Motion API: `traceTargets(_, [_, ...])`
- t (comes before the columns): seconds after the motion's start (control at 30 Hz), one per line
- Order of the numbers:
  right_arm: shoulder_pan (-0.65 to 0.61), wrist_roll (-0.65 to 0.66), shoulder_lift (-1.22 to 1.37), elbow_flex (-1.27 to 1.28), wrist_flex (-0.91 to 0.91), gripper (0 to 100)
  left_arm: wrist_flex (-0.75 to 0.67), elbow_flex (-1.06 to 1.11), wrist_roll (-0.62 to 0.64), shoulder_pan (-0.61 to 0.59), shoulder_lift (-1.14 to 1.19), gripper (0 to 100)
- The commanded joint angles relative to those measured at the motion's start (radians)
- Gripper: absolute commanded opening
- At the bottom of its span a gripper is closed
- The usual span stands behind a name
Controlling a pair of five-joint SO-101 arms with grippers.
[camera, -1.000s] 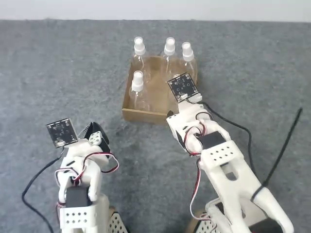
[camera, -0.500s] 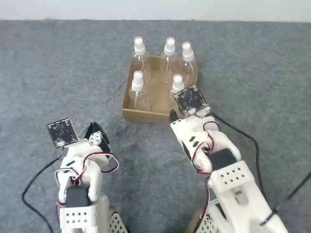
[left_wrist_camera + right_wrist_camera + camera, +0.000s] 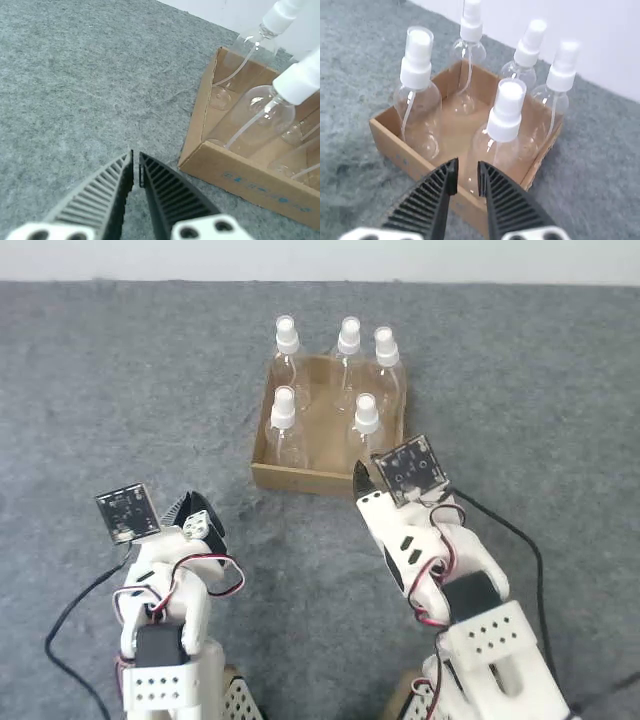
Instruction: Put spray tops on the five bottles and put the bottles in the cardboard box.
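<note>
Several clear bottles with white spray tops stand upright in the cardboard box (image 3: pixel 300 478) at the table's far middle. The nearest-right one (image 3: pixel 366 420) stands just beyond my right gripper (image 3: pixel 360 478), which hovers at the box's near right corner. In the right wrist view that gripper (image 3: pixel 467 174) is narrowly open and holds nothing, with this bottle (image 3: pixel 502 132) behind its tips and the box wall (image 3: pixel 395 150) below. My left gripper (image 3: pixel 192 518) rests over the carpet, nearer and to the left of the box. Its fingers are shut and empty (image 3: pixel 135 159), with the box (image 3: pixel 240 175) ahead.
Grey carpet (image 3: pixel 120 390) covers the table all round the box. A black cable (image 3: pixel 520 540) trails beside the right arm, and another (image 3: pixel 70 615) loops by the left arm's base. A pale wall runs along the far edge.
My right gripper has drawn back from inside the box toward its near right corner, leaving the near-right bottle standing free. The left arm has not moved.
</note>
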Motion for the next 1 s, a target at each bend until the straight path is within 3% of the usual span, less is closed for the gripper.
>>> traceTargets(0.0, [-0.005, 0.017, -0.096, 0.008, 0.002, 0.6, -0.028, -0.013, -0.009, -0.006, -0.015, 1])
traceTargets(0.97, [-0.004, 0.012, -0.602, 0.19, 0.002, 0.6, -0.037, -0.013, -0.009, 0.002, -0.015, 1])
